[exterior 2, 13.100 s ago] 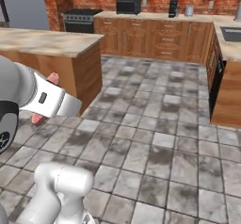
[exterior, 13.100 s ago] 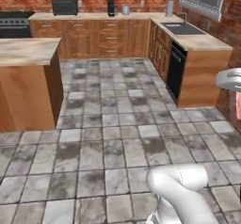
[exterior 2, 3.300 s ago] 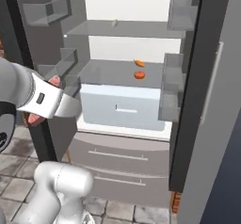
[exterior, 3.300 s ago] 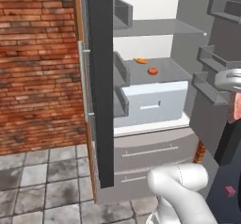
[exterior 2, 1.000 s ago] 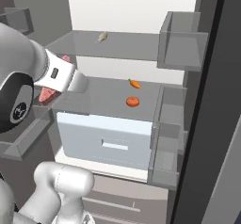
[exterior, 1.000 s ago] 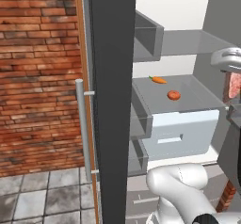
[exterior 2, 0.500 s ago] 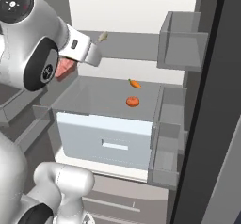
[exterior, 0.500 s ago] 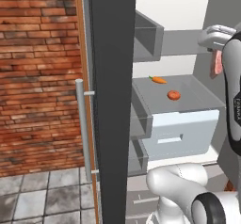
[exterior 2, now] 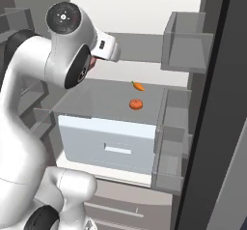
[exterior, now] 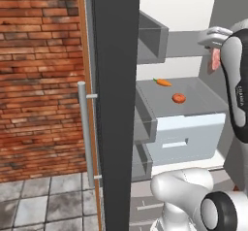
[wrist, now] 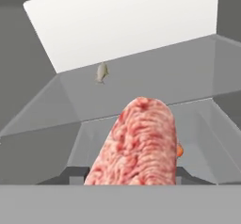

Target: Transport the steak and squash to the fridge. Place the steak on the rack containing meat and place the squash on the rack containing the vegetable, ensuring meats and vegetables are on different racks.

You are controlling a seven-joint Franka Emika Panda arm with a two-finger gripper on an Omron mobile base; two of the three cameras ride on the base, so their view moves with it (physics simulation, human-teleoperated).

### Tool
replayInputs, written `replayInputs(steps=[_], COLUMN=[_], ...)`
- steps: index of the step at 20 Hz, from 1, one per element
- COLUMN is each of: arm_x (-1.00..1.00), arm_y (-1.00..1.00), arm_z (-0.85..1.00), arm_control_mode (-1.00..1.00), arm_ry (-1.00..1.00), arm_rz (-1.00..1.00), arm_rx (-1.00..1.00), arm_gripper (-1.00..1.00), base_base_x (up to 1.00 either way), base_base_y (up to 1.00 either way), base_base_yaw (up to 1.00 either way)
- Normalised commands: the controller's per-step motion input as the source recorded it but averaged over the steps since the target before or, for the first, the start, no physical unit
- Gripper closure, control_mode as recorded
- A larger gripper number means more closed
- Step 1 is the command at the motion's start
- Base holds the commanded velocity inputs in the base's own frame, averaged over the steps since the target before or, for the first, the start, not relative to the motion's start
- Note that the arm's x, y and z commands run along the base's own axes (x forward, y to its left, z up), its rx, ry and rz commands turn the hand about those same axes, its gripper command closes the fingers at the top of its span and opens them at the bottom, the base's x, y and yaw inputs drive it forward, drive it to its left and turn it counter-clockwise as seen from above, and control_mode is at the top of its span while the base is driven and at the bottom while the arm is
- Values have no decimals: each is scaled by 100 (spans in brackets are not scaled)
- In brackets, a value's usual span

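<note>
My gripper [exterior: 213, 54] is shut on the steak [wrist: 139, 145], a large pink marbled slab, and holds it up inside the open fridge [exterior: 116, 104] at the height of the upper shelf [wrist: 141, 84]. A red sliver of the steak [exterior 2: 89, 64] peeks from behind my forearm. On the lower shelf [exterior: 193, 91] above the white drawer lie the vegetable [exterior: 163, 82], an orange carrot with a green tip, and a small orange-red round lump [exterior: 178, 98]. A small pale fish-shaped piece [wrist: 101, 72] lies far back on the upper shelf. The squash is out of view.
The dark edge of the fridge door [exterior: 114, 128] with its silver bar handle [exterior: 85, 133] stands left of the opening, beside a brick wall [exterior: 38, 79]. Grey door bins [exterior 2: 185, 45] hang on the right. A white drawer [exterior 2: 113, 144] sits under the lower shelf.
My arm has moved slightly further in, keeping the steak at the upper shelf's level. The things on the shelves have stayed put.
</note>
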Motion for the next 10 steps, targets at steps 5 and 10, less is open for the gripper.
replayInputs(steps=[5,10], arm_x=[95,99], arm_y=[-1,-4], arm_z=[-12,0], arm_control_mode=[-100,-100], arm_ry=[-2,20], arm_rz=[5,2], arm_rx=[0,2], arm_gripper=[100,100], base_base_x=[0,0], base_base_y=[0,0], base_base_yaw=[0,0])
